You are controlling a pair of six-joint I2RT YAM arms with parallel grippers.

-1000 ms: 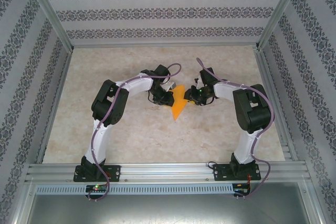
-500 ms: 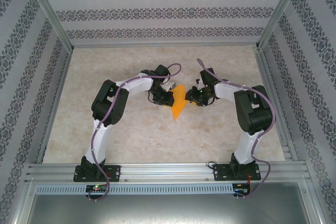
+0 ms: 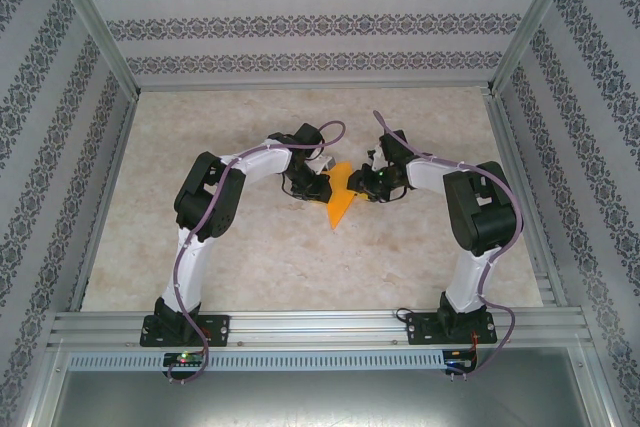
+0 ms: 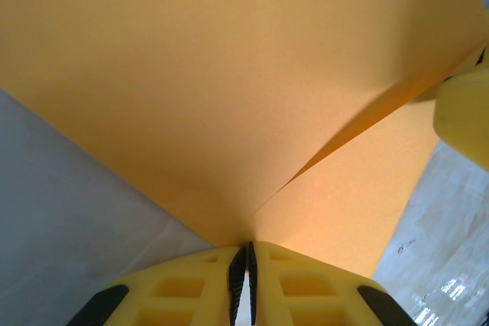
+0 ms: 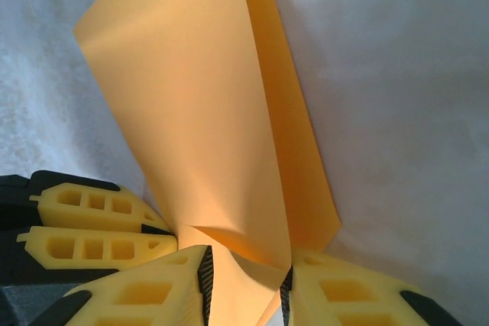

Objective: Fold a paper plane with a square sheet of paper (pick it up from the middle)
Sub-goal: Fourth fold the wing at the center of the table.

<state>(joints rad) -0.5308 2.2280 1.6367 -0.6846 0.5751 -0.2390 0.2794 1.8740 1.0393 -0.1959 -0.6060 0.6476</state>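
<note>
The orange paper point(image 3: 342, 202) is folded. It sits in the middle of the table point(image 3: 250, 247), right between the two arms, with its pointy end toward the arm bases. The left gripper point(image 3: 322, 187) pinches one edge tight. Up close, its two fingers point(image 4: 247, 265) press flat together on the paper point(image 4: 229, 74). The right gripper point(image 5: 244, 284) has a gap between its fingers, and a loose fold of the paper point(image 5: 206, 112) goes down into that gap. I cannot tell if it really squeezes it.
</note>
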